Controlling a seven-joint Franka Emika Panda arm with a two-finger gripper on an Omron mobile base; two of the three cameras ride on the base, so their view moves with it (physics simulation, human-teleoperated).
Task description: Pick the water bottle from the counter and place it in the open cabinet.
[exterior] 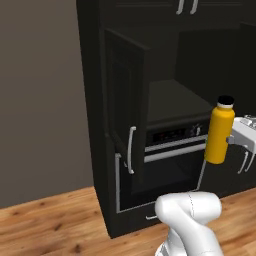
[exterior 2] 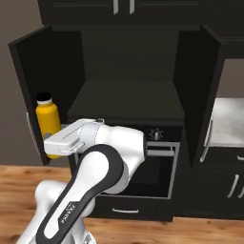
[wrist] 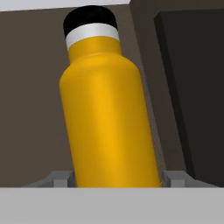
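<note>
While the jaws clamp the upright water bottle [exterior: 220, 133], it hangs before the open cabinet [exterior 2: 128, 100].

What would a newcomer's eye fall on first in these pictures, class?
First, the bright yellow-orange water bottle, held upright in the air by the claw, stands out against all the black. Behind it gapes the open cabinet, both doors swung wide, its dark shelf bare, with a black oven just below.
</note>
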